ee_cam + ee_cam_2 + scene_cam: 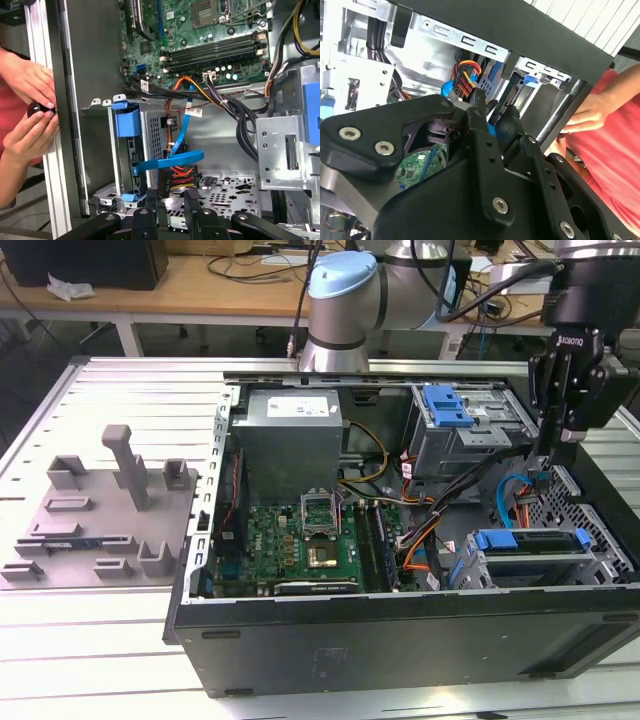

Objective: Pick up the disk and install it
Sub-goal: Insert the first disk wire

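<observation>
The disk sits edge-up in the grey drive cage at the case's front corner, on the exterior view's right, with its blue carrier rail on top. In the first wrist view the disk's blue rail runs along that cage. My gripper hangs just behind the cage, over the cables, apart from the disk. Its black fingers stand a little apart most likely with something between them in both wrist views, and orange and black cables show through the gap. In the second wrist view the gripper points into the case.
A second grey cage with a blue latch piece stands at the case's back. The motherboard and power supply lie on the exterior view's left. A person's hands hold a small black part at the case's front wall. A grey fixture lies outside.
</observation>
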`<action>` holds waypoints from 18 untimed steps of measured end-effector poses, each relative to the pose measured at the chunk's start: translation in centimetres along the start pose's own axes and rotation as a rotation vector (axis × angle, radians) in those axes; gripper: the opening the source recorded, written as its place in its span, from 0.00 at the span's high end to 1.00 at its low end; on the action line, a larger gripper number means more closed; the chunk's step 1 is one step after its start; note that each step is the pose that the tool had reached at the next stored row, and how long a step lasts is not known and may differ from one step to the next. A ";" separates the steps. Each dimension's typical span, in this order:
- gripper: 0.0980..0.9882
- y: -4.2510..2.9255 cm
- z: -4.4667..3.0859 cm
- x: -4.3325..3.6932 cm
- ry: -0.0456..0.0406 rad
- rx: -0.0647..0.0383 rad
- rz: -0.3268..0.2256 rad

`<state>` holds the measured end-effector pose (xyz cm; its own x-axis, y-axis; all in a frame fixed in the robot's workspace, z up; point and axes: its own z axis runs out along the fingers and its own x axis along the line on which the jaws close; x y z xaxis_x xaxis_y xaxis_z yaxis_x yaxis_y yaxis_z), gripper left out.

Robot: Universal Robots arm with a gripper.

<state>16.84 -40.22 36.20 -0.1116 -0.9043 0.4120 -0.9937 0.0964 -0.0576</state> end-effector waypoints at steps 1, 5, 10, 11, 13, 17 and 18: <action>0.71 0.02 0.09 -0.04 0.0003 -0.002 0.007; 0.71 0.20 0.54 -0.23 0.0058 -0.017 0.040; 0.71 0.21 0.65 -0.27 0.0117 -0.032 0.058; 0.71 0.21 0.67 -0.27 0.0142 -0.039 0.057; 0.71 0.22 0.85 -0.33 0.0186 -0.050 0.055; 0.71 0.23 1.16 -0.48 0.0210 -0.054 0.055; 0.71 0.22 1.20 -0.50 0.0260 -0.058 0.053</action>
<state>16.68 -40.25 34.89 -0.1635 -0.8863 0.4332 -0.9854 0.1682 -0.0278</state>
